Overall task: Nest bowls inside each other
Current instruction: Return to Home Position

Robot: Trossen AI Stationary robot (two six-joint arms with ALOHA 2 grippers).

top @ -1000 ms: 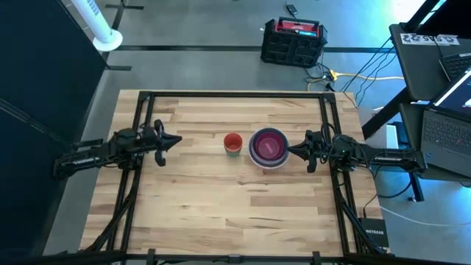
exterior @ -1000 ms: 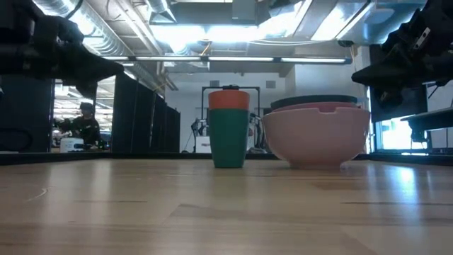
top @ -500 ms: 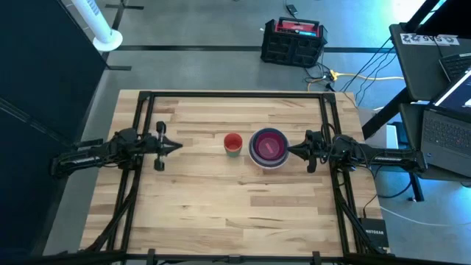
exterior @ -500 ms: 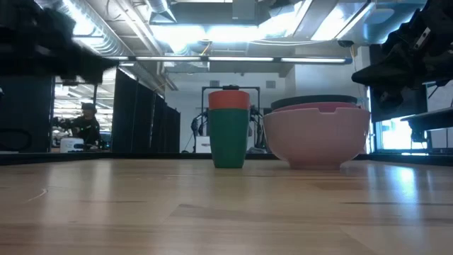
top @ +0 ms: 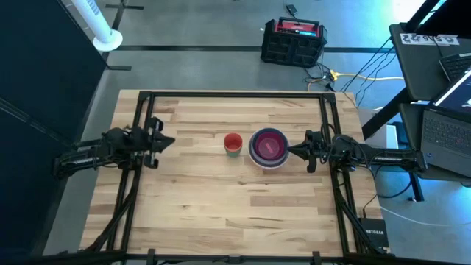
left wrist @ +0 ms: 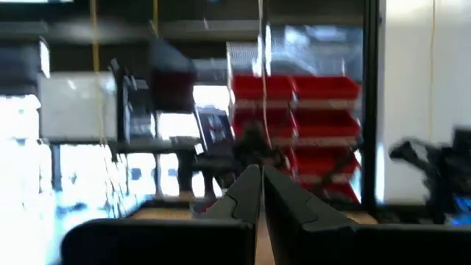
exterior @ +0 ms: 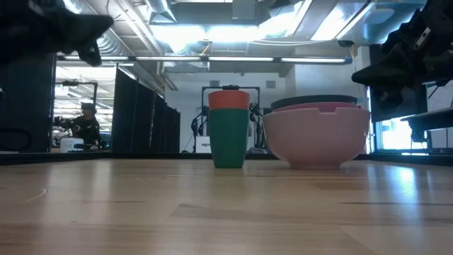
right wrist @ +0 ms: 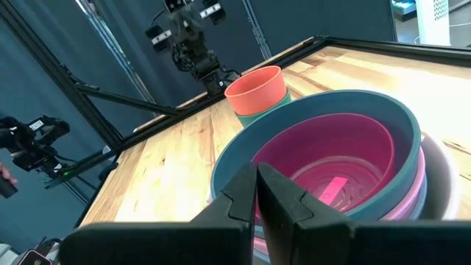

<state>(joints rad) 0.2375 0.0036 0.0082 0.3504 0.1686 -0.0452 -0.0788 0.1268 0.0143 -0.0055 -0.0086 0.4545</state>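
**Bowls nested mid-table, both grippers clenched on nothing**

The bowls sat as one nested stack near the middle of the wooden table, a little toward the right arm's side. In the right wrist view the hot pink bowl lay innermost. The teal bowl ringed it, the pale pink bowl showed a rim beneath, and a whitish bowl was outermost. From table height the stack read as a pale pink wall with darker rims above it. A pale patch lay in the bottom of the hot pink bowl, and no writing could be read on it.

Just beside the stack, on the left arm's side, an orange cup stood upright inside a green cup. The cups did not touch the bowls.

The right gripper hung just beside the stack, pointing at it, its fingers pressed together and holding nothing. The left gripper was well apart from the cups, near the table's left edge, and was likewise clenched and empty.

On the floor beyond the table stood a black and red crate, and a white sheet on the desk at the right carried dark characters. Neither could be read. A person showed in the room behind.
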